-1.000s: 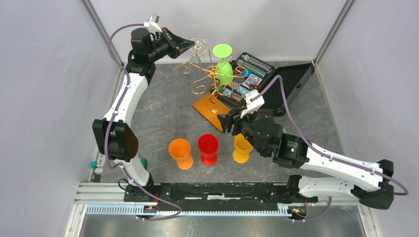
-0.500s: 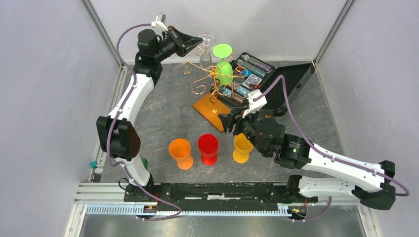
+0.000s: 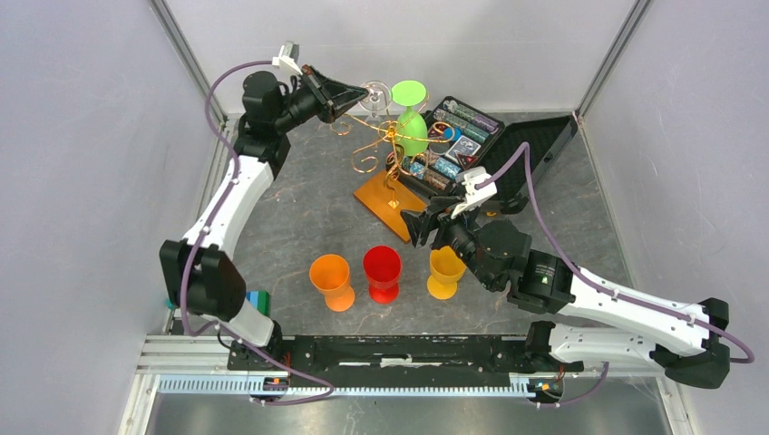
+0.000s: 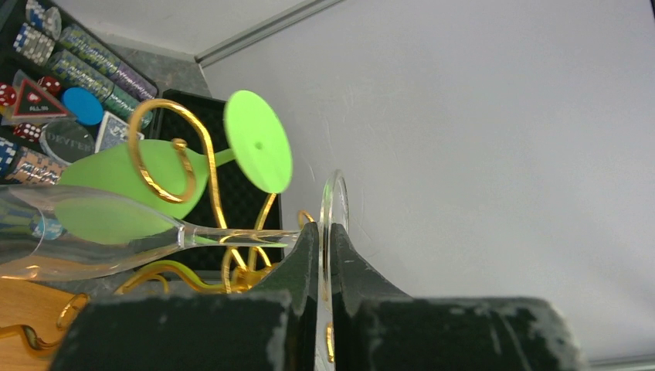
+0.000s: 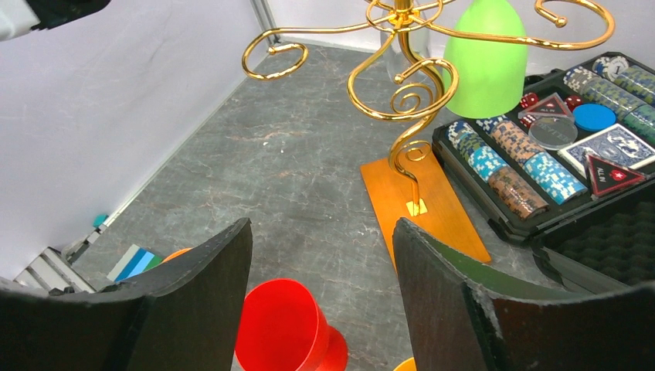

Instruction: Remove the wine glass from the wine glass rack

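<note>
The wine glass rack (image 3: 393, 145) is a gold wire stand on an orange wooden base (image 3: 385, 199) at the table's back middle. A clear wine glass (image 4: 85, 232) hangs upside down among the rack's curls (image 4: 166, 154). My left gripper (image 3: 359, 92) is shut on the rim of its round foot (image 4: 334, 209). A green wine glass (image 3: 412, 130) hangs upside down on the rack beside it. My right gripper (image 3: 414, 227) hovers open and empty just in front of the wooden base (image 5: 421, 205), its fingers (image 5: 197, 294) spread above a red cup (image 5: 282, 325).
An orange cup (image 3: 331, 281), the red cup (image 3: 382, 272) and a yellow cup (image 3: 443, 272) stand in a row near the front. An open black case (image 3: 508, 149) of poker chips and cards sits to the right of the rack. Grey walls close in the left, back and right.
My left gripper, still holding the clear glass's foot, has risen slightly and shifted a little toward the front. The right gripper's jaws have spread a little wider.
</note>
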`<state>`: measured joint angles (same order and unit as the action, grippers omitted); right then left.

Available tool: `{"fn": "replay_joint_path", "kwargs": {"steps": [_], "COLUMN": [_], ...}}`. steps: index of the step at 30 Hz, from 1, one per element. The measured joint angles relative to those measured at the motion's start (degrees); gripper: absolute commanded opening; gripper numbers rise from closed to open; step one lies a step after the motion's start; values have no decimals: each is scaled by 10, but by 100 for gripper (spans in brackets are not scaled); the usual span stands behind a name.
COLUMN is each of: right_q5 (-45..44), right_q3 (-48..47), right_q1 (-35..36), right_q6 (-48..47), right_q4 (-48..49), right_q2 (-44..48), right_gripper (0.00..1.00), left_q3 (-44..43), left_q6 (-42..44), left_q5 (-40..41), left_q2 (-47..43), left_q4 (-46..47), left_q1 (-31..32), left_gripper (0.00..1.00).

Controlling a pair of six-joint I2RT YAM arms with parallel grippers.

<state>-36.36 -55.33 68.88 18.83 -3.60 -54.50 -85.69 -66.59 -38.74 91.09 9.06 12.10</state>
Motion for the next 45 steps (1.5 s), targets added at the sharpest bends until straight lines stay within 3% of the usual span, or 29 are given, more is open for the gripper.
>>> {"fn": "replay_joint_path", "kwargs": {"steps": [7,23,28,38,45], "right_q5": [8,71,131,275,322], "right_q3": [1,41,44,43,-4], "right_q1": [0,0,0,0,0], "right_q6": [7,-20,-66,-179,-253], "right_q4": [7,99,194,411,553], "right_q2": [2,15,-17,-125,-230], "right_gripper": [77,88,88,88,85], "left_q3": [-14,-43,-44,-26,-3], "left_q6": [52,175,198,225,224], "left_q5": [27,118,147,156,96], "left_q2": [-68,-114,-193,-437,-474], "left_q4": [-59,-245,-311,-409,-436], "left_q1": [-6,-78,-79,-79,-78], "left_gripper": [2,2,2,2,2]}}
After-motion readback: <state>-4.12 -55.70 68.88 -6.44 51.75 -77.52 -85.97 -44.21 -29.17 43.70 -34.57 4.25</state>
